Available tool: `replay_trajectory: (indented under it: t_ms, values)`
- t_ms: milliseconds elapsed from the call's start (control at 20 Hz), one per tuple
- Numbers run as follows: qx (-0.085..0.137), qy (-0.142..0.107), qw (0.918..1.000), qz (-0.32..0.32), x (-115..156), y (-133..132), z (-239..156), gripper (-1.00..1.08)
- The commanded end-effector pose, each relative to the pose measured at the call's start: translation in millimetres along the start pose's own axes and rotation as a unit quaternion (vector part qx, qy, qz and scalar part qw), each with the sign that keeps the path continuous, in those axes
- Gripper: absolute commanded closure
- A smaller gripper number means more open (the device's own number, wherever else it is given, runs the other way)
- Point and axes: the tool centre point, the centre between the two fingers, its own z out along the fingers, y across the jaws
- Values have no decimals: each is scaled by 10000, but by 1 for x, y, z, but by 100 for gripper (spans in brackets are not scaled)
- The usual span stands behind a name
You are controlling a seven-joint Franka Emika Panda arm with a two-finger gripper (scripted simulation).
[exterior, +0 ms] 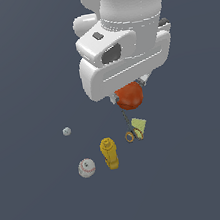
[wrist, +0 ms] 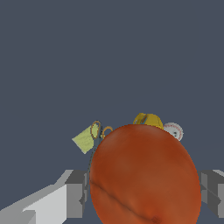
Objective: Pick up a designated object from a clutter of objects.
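Arm points down from above; gripper (exterior: 129,94) clamped on orange-red ball (exterior: 130,96), ball seated between the fingers (wrist: 75,192). Yellow bottle (exterior: 109,153), white baseball (exterior: 87,168), yellow-green wedge (exterior: 139,127) lie below the tool.

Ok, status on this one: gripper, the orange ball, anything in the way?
Gripper shut on orange-red ball. Ball held above the surface. Yellow bottle, baseball, wedge lie below, none blocking.
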Motion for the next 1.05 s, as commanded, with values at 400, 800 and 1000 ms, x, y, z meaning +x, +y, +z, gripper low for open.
replay_trajectory:
  t_ms: [400,800,1000]
  values:
    - [-7,6,10000,0,15,28,-42,108]
    - [-10,6,10000,2,20,35,-53,108]
    - [-10,6,10000,2,21,36,-54,108]
